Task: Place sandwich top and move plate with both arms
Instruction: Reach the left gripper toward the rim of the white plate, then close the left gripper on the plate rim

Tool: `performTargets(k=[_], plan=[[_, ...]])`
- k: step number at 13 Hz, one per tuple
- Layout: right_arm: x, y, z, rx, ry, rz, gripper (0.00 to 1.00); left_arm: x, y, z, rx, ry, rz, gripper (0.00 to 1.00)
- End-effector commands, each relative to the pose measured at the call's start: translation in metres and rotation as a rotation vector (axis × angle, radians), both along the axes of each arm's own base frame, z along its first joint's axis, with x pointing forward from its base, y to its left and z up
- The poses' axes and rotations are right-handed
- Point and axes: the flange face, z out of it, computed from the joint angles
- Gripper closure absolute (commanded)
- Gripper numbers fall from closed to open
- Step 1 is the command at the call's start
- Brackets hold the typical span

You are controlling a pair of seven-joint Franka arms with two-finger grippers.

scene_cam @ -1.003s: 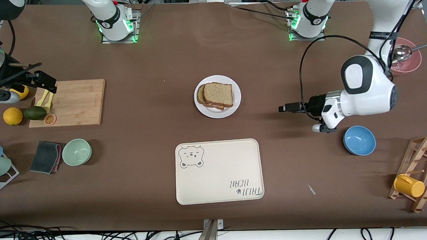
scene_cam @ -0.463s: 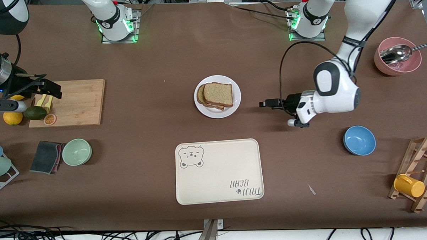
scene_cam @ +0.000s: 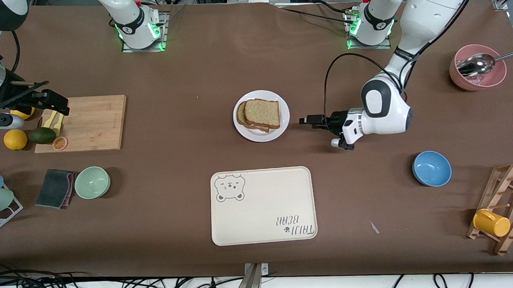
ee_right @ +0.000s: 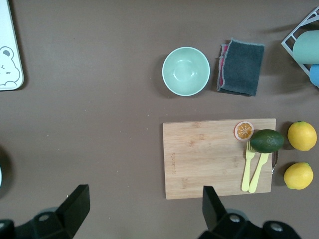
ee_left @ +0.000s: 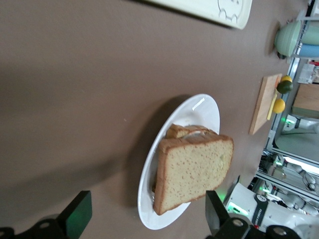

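Left gripper [scene_cam: 304, 120] sits low just beside the plate [scene_cam: 281, 125], on its left-arm side — jaws spread, empty, aimed straight at the rim. Bread top [scene_cam: 262, 113] already rests on the sandwich on that plate. Right gripper [scene_cam: 59, 106] hangs open over the cutting board [scene_cam: 96, 124], well apart — you'd judge the left arm nearer.

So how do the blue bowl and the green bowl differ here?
The blue bowl sits toward the left arm's end of the table with bare table around it; the green bowl sits toward the right arm's end, right beside a folded dark cloth. The blue one looks a bit wider and is deeper in colour; the green one is pale. Both are upright, empty, and equally near the front camera.
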Motion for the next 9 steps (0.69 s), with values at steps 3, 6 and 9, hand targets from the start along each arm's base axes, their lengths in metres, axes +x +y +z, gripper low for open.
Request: performTargets(k=[3,6,9], plan=[[-0.004,0.003,0.008,0.006,-0.004,-0.073,0.00,-0.023,-0.026,-0.009,-0.084,-0.036,0.039,0.02],[-0.002,0.006,0.008,0.009,-0.020,-0.074,0.00,-0.027,-0.031,-0.030,-0.033,-0.045,0.055,0.02],[0.003,0.007,0.002,0.019,-0.033,-0.069,0.00,-0.030,-0.033,-0.038,-0.054,-0.048,0.082,0.04]])
